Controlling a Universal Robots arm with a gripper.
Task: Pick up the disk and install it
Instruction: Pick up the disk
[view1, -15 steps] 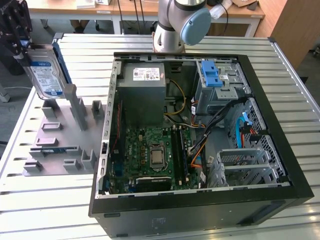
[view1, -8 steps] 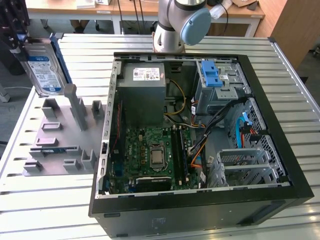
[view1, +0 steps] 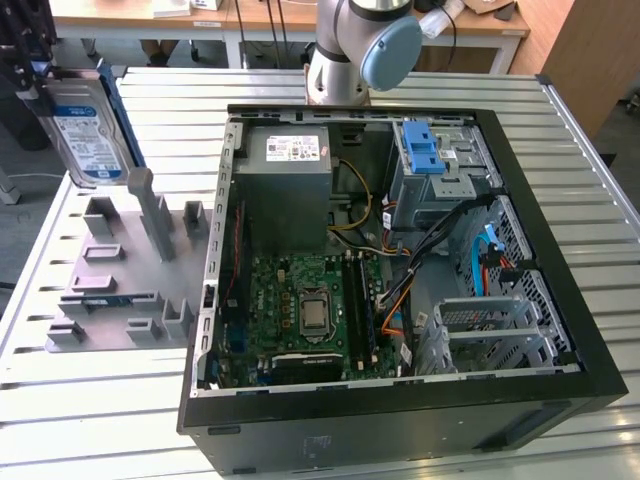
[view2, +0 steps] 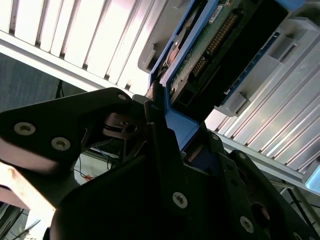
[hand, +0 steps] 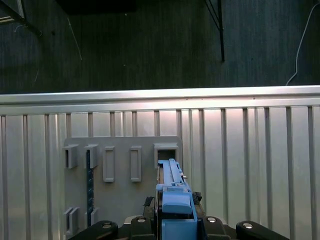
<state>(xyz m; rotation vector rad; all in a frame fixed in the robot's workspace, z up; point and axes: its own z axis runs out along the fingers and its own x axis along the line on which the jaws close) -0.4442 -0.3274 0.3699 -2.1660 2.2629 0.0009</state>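
Disk: the disk (view1: 88, 135) is a silver drive with a white-and-blue label, a blue carrier frame round its edges, and a green circuit board on its other face in the second wrist view.
Where it is: it stands upright on edge at the far corner of the exterior view's left, over the end of the grey fixture (view1: 118, 283) and outside the computer case. In the first wrist view its thin edge lines up with one slot (hand: 166, 151) of that fixture. I can't tell whether it rests in the slot or hangs clear of it.
End effector: the end effector (hand: 174, 202) is clamped onto the disk, its black fingers pressed against the blue frame on both sides.
Fixture: a flat grey plate with upright posts and pockets, lying on the bench just beside the case.
Bench: the bench (view1: 565, 130) is pale metal slats, with dark floor past its edge.
Computer case: the black computer case (view1: 400, 425) lies on its side with the cover off.
Inside the case: a grey power-supply box (view1: 295, 185) at the back, a blue latch piece (view1: 421, 150) beside it, a green motherboard (view1: 285, 300) nearer the front, and a metal drive cage (view1: 490, 330) toward the exterior view's right.
Arm: the arm (view1: 355, 45) stands behind the case.
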